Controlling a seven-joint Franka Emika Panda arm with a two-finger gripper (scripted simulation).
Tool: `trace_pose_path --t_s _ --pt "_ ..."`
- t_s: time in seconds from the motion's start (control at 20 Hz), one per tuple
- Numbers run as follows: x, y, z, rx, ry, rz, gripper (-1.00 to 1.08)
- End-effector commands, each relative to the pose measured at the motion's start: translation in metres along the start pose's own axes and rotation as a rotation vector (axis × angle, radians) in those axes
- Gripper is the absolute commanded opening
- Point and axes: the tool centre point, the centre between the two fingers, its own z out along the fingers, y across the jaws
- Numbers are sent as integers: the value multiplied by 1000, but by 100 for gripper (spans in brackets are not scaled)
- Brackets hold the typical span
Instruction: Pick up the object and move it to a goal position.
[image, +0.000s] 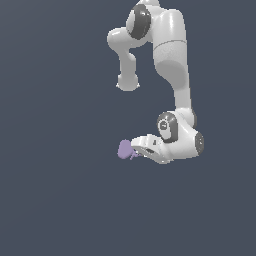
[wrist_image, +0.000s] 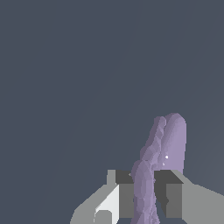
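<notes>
While gripping the object (wrist_image: 151, 175), hand (wrist_image: 144, 192) closed, plain dark-grey surroundings, nothing nearby.

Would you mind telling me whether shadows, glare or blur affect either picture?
Exterior view: flat, even light, no cast shadows, soft sheen on the white arm; sharp. Wrist view: the pale-purple object between the claw fingers looks blocky-edged, with one tiny glint; no blur.
</notes>
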Motion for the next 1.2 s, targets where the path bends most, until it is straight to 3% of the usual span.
trace_pose_path --t_s 0.0,0.25,0.5,0.85,1.15 --pt "0 0 -1 0 1 1 -100" --pt "8 -1 -18 14 35 29 -100" --pt "23 -3 -62 46 118 94 -100" --pt "44 1 -162 117 302 242 -100" --pt "44 15 -261 185 484 387 -100"
